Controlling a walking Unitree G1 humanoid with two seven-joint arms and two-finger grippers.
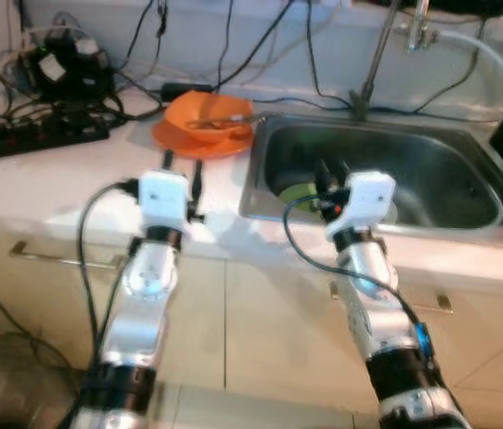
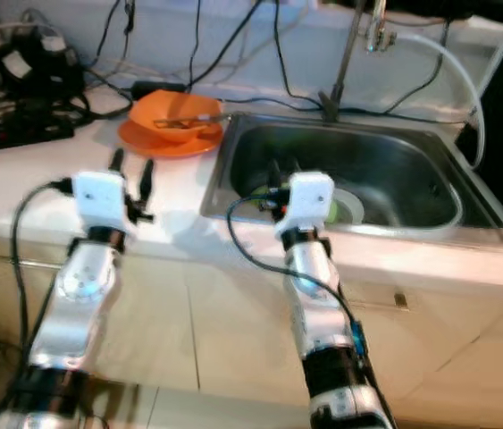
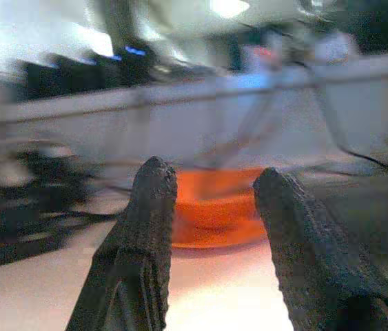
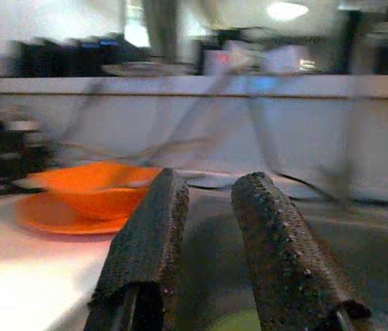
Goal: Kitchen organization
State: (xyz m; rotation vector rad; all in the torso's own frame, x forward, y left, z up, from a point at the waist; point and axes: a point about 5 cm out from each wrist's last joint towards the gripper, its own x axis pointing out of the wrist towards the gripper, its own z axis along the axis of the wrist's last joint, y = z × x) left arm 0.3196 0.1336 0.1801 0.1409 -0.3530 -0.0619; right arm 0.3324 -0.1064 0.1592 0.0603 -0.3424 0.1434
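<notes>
Sitting on the white desk (image 1: 72,192) left of one steel sink (image 1: 465,223) are one orange bowl (image 1: 206,112) on one orange plate (image 1: 180,138). One green item (image 1: 297,191) lies in the sink. The left gripper (image 1: 181,168) hovers above the desk before the bowl, fingers (image 3: 149,227) spread, empty. The right gripper (image 1: 331,172) reaches over the sink's near rim, fingers (image 4: 262,227) slightly parted, holding nothing.

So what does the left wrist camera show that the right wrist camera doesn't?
Left wrist: the left claw, open, framing the orange bowl. Right wrist: the right claw, open, above the sink, with a green item below it. Both: that bowl on its orange plate on the white counter.
</notes>
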